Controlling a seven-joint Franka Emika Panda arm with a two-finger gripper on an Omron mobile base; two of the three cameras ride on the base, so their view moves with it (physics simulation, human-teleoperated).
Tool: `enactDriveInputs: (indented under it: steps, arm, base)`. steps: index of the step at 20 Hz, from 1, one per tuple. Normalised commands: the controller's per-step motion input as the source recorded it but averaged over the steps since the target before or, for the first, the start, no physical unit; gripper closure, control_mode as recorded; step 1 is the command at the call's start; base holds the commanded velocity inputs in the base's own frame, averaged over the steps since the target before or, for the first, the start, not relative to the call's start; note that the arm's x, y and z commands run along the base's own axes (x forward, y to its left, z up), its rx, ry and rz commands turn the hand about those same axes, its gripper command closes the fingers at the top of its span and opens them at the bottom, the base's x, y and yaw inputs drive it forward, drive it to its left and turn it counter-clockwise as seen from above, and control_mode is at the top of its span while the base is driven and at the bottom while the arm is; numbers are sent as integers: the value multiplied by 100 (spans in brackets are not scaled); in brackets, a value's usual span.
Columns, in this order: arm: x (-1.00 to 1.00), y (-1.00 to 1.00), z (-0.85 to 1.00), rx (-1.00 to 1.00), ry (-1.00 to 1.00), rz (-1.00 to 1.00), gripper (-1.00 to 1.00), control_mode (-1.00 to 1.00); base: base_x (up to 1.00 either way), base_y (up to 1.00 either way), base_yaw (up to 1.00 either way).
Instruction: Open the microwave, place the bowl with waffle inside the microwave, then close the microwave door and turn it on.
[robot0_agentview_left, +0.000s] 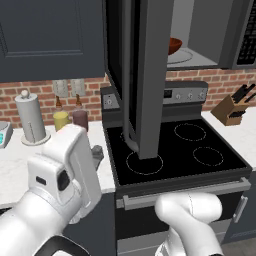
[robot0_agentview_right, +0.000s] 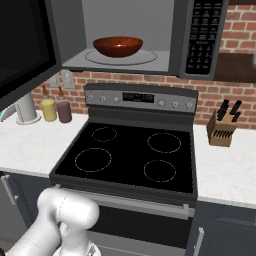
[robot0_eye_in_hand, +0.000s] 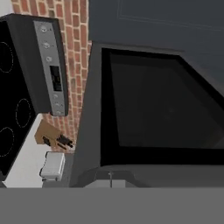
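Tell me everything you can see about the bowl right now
The bowl is small, round and reddish-brown with a glossy look, like glazed ceramic. It sits upright on the round turntable inside the microwave, roughly centred on the plate and clear of the light gray walls. The microwave door stands swung open, so the bowl is in plain sight. In the left base view just its edge peeks past the door. What lies inside the bowl cannot be made out. Nothing else touches it.
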Motion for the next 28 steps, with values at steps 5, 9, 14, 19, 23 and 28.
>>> enactDriveInputs:
  steps: [5,9,14,19,23,28]
  arm:
    - [100,27,-2,-9,0,-27,100,-100]
    - [100,0,0,-10,0,-21,100,-100]
    - [89,-14,0,-9,-8,-10,100,-100]
    - [53,-68,1,-8,-4,-4,100,-100]
    - [27,-97,21,-2,-7,-2,100,-100]
    - [0,-100,52,0,-12,0,100,-100]
  base:
    - [0,0,0]
    - [0,0,0]
    - [0,0,0]
    - [0,0,0]
    - [0,0,0]
    - [0,0,0]
